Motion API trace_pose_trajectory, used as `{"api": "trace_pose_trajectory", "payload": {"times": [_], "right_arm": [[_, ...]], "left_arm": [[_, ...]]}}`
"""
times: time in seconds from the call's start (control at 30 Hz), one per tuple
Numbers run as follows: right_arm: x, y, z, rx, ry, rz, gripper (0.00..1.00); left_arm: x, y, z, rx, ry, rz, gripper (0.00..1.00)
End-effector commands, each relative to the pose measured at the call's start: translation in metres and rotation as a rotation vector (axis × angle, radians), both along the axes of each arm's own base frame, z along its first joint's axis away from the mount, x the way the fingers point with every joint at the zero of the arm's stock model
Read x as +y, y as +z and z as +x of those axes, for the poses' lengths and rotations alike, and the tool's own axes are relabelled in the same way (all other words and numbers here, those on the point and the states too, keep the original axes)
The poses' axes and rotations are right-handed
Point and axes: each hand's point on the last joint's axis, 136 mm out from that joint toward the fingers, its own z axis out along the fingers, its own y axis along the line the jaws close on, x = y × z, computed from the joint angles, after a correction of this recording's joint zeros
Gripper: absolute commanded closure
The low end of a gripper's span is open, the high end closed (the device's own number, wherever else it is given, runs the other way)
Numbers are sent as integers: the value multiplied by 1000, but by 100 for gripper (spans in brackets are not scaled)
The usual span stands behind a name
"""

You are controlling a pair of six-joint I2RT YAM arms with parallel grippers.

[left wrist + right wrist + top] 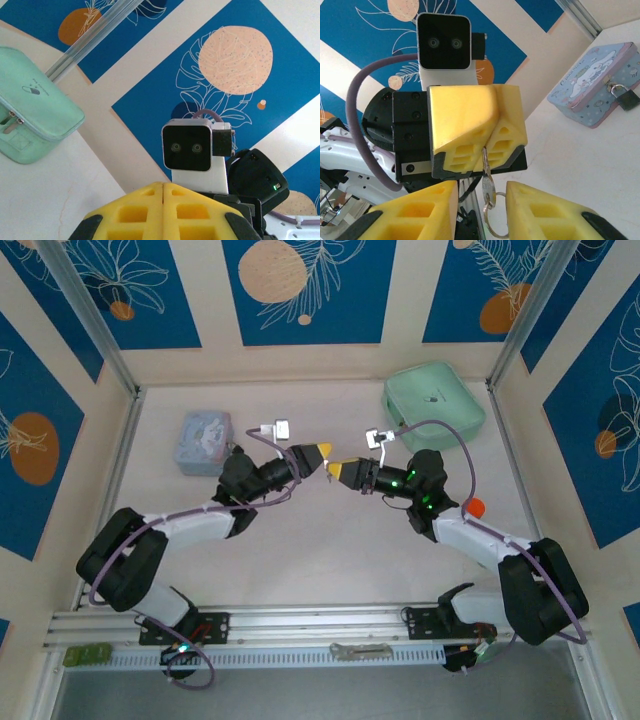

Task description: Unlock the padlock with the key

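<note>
Table (330, 560): one, pale. It carries everything listed here, and both arms are based at its near edge.
Arms: two. The left arm (190, 525) and right arm (480, 540) are bent inward so that their tips meet nose to nose above mid-table, seemingly for a hand-over.
Pouch (435, 400): one, mint green, at the far right corner, well apart from the work.
Tin box (592, 97): one, light blue and cartoon-printed, at far left. It serves as the padlock's anchor.
Left gripper (487, 145): one. Its pads are pressed together and pinch the top of the key, which hangs down in reach of the other arm.
Right gripper (481, 197): one. Its fingers are partly open to either side of the hanging key and grip nothing.
Padlock (626, 98): one, small and dark, with its shackle through the tin's front clasp. It looks closed and is well apart from both grippers.
Key (486, 175): one silvery sliver with one ring below it. It is probably being passed across for a better grip before insertion.
</note>
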Motion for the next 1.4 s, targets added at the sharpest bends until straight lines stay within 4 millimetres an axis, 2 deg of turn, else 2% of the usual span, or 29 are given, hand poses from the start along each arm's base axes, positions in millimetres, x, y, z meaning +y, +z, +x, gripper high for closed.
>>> {"api": "trace_pose_trajectory", "payload": {"times": [0.0, 0.2, 0.6, 0.83, 0.9, 0.93, 0.97, 1.03, 1.07, 1.1, 1.13, 1.27, 1.37], "right_arm": [[3, 15, 0, -47, 9, 25, 72], [6, 12, 0, -33, 22, 29, 80], [6, 13, 8, -32, 6, 53, 83], [7, 12, 8, -38, 17, 61, 100], [6, 10, 9, -37, 14, 54, 100], [4, 7, 10, -30, 6, 45, 100], [2, 5, 12, -27, -4, 37, 100], [-2, -1, 15, -13, -24, 7, 100], [-4, -4, 15, -10, -31, -12, 100], [-6, -8, 16, -5, -43, -36, 100], [-9, -12, 16, -4, -55, -64, 100], [-17, -24, 12, -9, -86, -183, 100], [-24, -31, 10, -15, -114, -246, 100]], "left_arm": [[1, 11, -1, -25, 14, -65, 100], [3, 12, -1, -13, 26, -96, 100], [4, 5, -6, 26, 43, -165, 100], [1, 7, -8, 27, 33, -177, 100], [2, 6, -7, 25, 42, -172, 100], [4, 5, -6, 22, 53, -166, 95], [6, 3, -5, 24, 64, -156, 85], [14, -2, 3, 29, 96, -121, 49], [19, -2, 7, 29, 115, -106, 38], [28, -4, 14, 30, 144, -80, 20], [38, -6, 22, 28, 177, -44, 12], [83, -16, 56, 37, 334, 135, 6], [127, -31, 84, 77, 490, 318, 3]]}}
